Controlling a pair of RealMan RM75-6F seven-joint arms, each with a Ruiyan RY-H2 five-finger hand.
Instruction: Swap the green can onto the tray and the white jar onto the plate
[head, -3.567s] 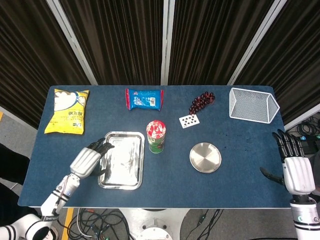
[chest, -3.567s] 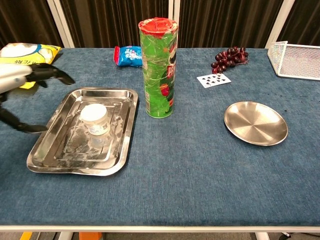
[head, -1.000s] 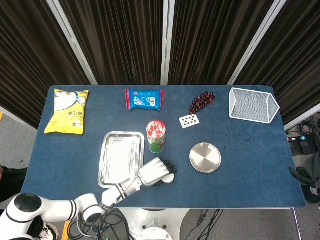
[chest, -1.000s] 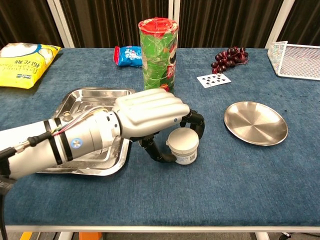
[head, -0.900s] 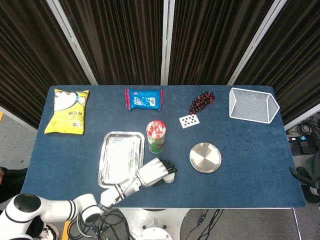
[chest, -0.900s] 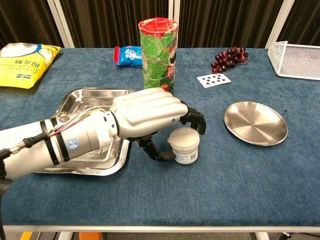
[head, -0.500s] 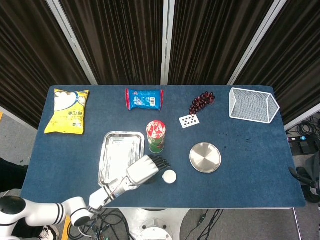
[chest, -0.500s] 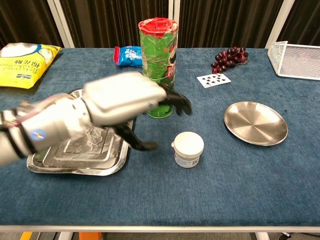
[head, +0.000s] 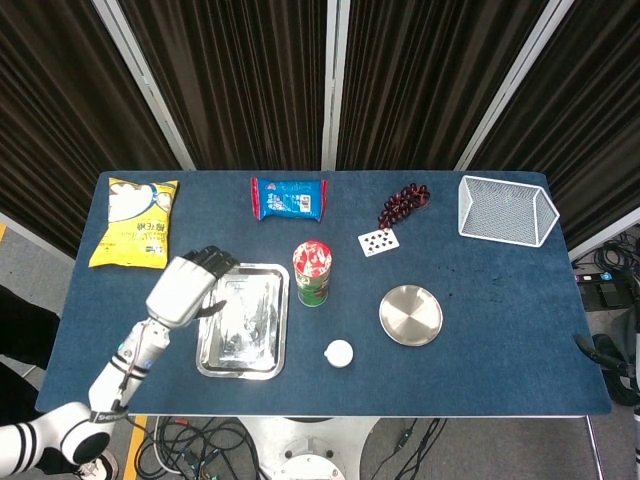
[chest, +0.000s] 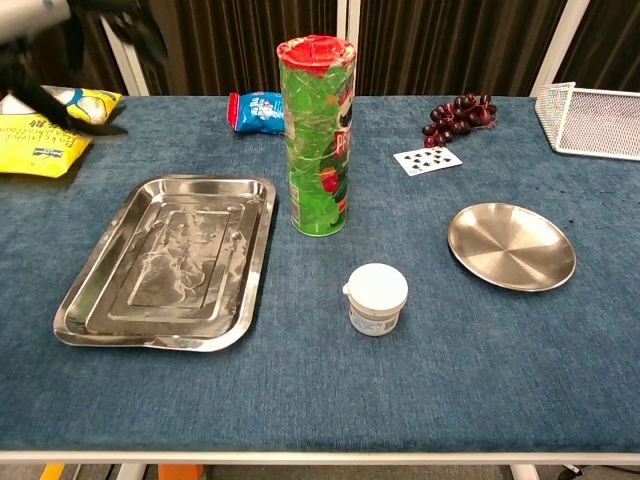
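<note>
The green can (head: 311, 273) with a red lid stands upright on the blue cloth just right of the steel tray (head: 243, 322), which holds nothing. The white jar (head: 339, 352) stands alone on the cloth, in front of the can, between the tray and the round steel plate (head: 411, 315). My left hand (head: 188, 286) hovers over the tray's left rim with fingers spread and nothing in it. In the chest view its dark fingers (chest: 135, 28) show at the top left, well above the tray (chest: 170, 260), with the can (chest: 317, 135), jar (chest: 377, 298) and bare plate (chest: 512, 247) to its right.
A yellow chip bag (head: 135, 222) lies at the far left and a blue snack packet (head: 289, 198) behind the can. Dark grapes (head: 404, 203), a playing card (head: 378, 241) and a white wire basket (head: 506, 209) sit at the back right.
My left hand let go of the white jar on the cloth, lifted, and swung back left to above the tray's left rim. The jar stays where it was set down.
</note>
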